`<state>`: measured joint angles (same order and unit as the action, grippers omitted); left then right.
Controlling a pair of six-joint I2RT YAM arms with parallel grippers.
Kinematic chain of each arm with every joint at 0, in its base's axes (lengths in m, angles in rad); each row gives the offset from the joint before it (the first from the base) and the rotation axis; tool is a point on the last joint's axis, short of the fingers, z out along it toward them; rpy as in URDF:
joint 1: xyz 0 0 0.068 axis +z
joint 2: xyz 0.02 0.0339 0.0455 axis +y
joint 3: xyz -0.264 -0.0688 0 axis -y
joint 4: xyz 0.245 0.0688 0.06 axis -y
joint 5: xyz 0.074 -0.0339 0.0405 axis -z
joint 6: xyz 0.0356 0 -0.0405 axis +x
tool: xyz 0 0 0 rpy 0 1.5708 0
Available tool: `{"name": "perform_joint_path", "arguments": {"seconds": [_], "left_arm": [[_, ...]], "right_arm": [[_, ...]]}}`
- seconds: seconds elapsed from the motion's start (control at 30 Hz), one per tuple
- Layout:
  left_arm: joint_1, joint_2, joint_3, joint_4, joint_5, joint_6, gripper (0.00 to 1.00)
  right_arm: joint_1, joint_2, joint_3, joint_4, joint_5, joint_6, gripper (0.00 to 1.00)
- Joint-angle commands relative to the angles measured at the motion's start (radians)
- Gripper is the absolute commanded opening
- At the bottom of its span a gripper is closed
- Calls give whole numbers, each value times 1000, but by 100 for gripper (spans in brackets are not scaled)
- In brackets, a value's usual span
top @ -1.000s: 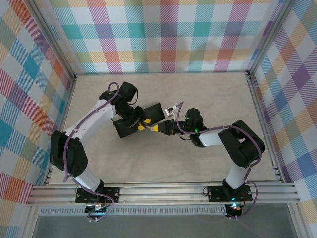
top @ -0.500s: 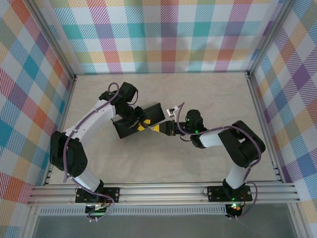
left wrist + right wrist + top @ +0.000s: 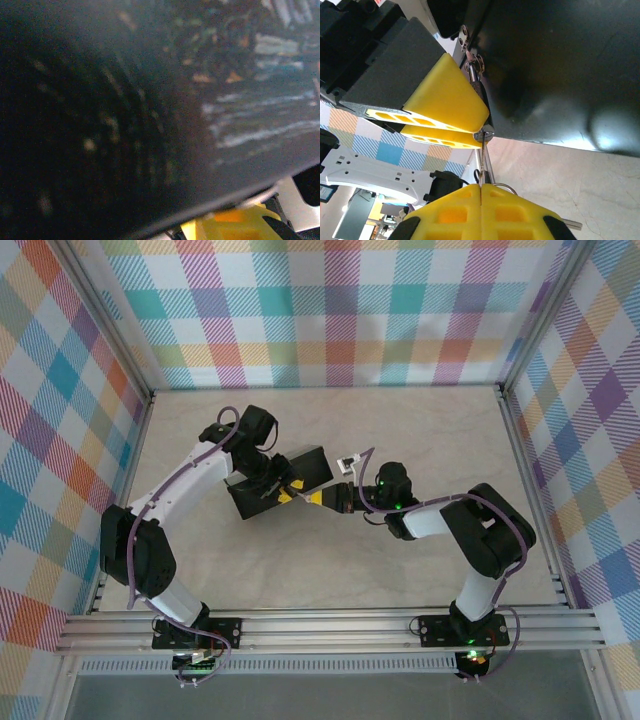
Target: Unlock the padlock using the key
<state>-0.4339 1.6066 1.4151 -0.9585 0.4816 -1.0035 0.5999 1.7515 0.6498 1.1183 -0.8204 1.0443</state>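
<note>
Clearly the right gripper (image 3: 481,187) is clenched on the key (image 3: 483,159), its tip at the underside of the padlock (image 3: 479,92), which the left gripper (image 3: 481,126) clamps beside the dark box (image 3: 560,65); an off-axis twist could bend or slip the key

Right claw (image 3: 314,498) has edged slightly rightward (barely perceptible).

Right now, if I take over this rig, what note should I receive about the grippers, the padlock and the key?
Left gripper: closed on the padlock, holding it at the edge of the dark box.
Right gripper: shut on the key, blade pointing at the padlock's bottom end.
Done: both things grasped, key tip at the lock; I cannot tell how deep it sits.
To do: seat the key, turn it, free the shackle, which is not yet open.
</note>
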Motion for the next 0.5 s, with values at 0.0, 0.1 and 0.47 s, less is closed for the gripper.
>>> {"name": "perform_joint_path", "arguments": {"seconds": [0.0,0.1,0.47], "left_arm": [[15,-48,-1,32,34,-12,0],[15,-50,-5,37,42,-15,0],[15,-56,-7,45,50,-26,0]], "right_arm": [[7,-10,-11,48,-4,11,0],[8,-4,-7,50,5,12,0],[11,9,0,86,18,22,0]]}}
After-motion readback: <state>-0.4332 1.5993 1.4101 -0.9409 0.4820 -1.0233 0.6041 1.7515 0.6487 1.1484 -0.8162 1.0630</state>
